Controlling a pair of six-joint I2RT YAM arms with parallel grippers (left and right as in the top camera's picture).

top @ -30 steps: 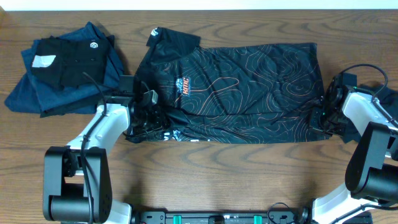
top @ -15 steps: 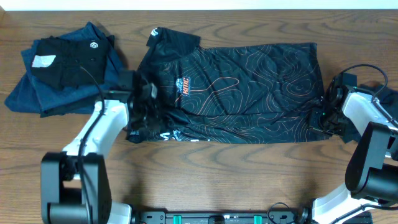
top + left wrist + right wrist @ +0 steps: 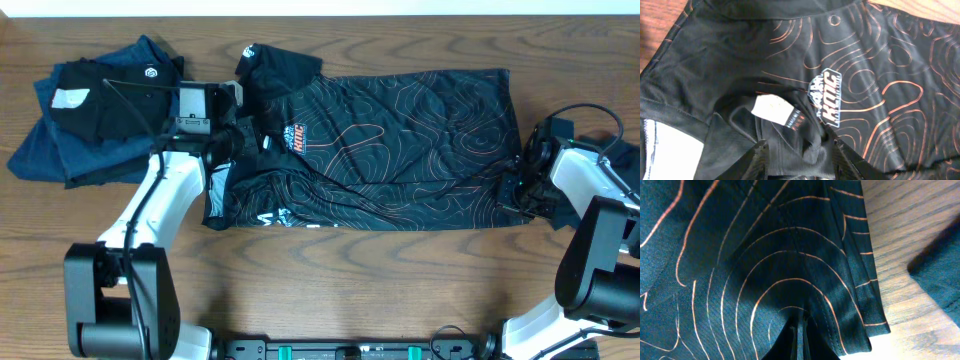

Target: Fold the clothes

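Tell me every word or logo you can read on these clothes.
"KMC": shield logo on the black T-shirt.
Neck tag: print too blurred.
White lettering at the shirt's lower edge: folded, unreadable.
Round logo on the folded pile: no letters legible.

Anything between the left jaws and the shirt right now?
Nothing visible. The left gripper is directly over the black T-shirt, jaws apart with bunched fabric between them, near the white label. The pile of other clothes lies beside it, not in between.
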